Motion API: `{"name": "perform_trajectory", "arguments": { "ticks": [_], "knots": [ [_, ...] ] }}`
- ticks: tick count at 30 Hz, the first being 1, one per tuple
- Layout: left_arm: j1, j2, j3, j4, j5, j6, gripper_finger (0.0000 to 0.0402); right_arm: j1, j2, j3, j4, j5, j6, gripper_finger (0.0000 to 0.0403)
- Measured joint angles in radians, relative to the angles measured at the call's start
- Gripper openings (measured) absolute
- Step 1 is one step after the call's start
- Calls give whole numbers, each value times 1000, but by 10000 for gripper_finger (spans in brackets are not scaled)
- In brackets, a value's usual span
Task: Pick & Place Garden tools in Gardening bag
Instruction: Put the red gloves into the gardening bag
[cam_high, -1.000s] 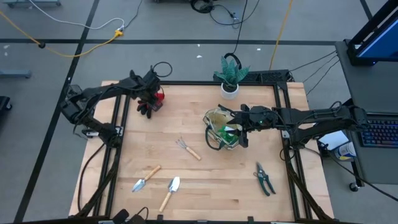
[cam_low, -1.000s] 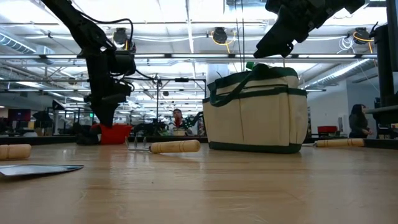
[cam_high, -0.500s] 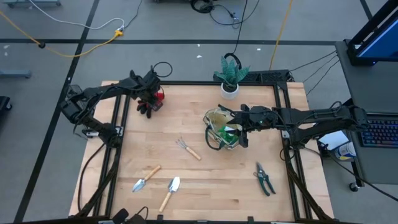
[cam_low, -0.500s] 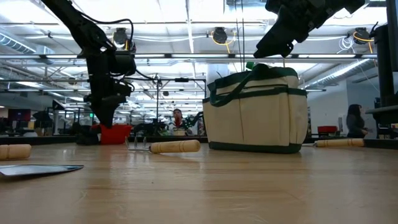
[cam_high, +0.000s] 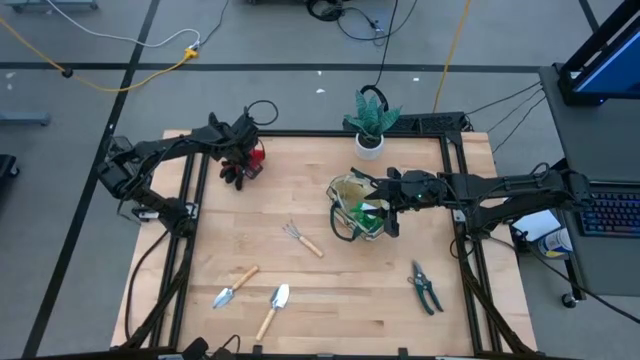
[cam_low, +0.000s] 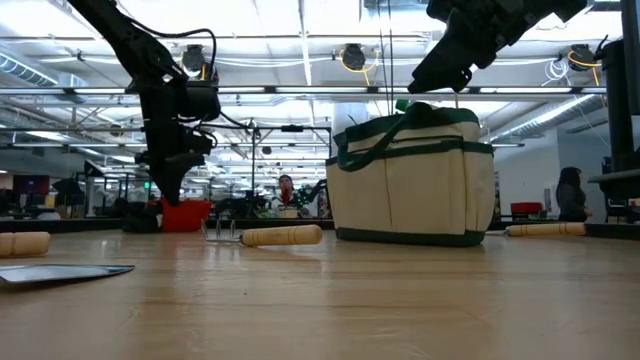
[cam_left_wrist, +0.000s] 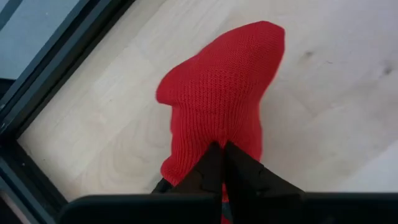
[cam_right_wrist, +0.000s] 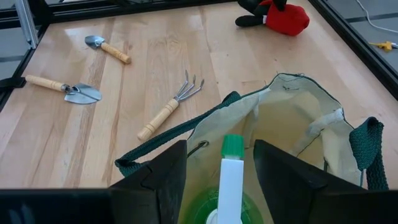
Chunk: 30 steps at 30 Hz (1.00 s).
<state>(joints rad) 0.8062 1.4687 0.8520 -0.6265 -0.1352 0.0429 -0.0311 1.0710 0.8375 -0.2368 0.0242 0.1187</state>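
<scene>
The bag (cam_low: 411, 177) hides whatever lies inside it from table level. In the right wrist view, the green piece (cam_right_wrist: 231, 186) is cut off by the frame edge. The left fingers (cam_left_wrist: 214, 168) cover part of the red glove (cam_left_wrist: 221, 99). The person (cam_low: 578, 195) behind is too small to make out.

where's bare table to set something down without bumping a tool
Free: the near right corner beyond the pruning shears, and the stretch between the red-and-black piece and the gardening bag. Crowded: the near left, where two trowels and the hand rake lie close together.
</scene>
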Motion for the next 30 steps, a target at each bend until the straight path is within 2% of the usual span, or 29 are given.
{"name": "perform_trajectory", "arguments": {
  "ticks": [5, 10, 18, 24, 30],
  "knots": [
    [-61, -54, 4, -9, 0, 0, 6, 0, 0, 0, 0, 0, 0, 180],
    [-137, -161, 30, -8, -15, -40, 7, 0, 1, -15, 4, 0, 0, 180],
    [-313, -330, 102, 6, -15, -72, 7, 0, 1, -76, 0, 0, 0, 180],
    [-473, -358, 159, 158, -14, -76, 7, 0, 1, -98, 34, 0, -7, 180],
    [-609, -322, 172, 421, 8, 22, 5, 0, 1, -101, 45, 0, -11, 175]
  ]
}}
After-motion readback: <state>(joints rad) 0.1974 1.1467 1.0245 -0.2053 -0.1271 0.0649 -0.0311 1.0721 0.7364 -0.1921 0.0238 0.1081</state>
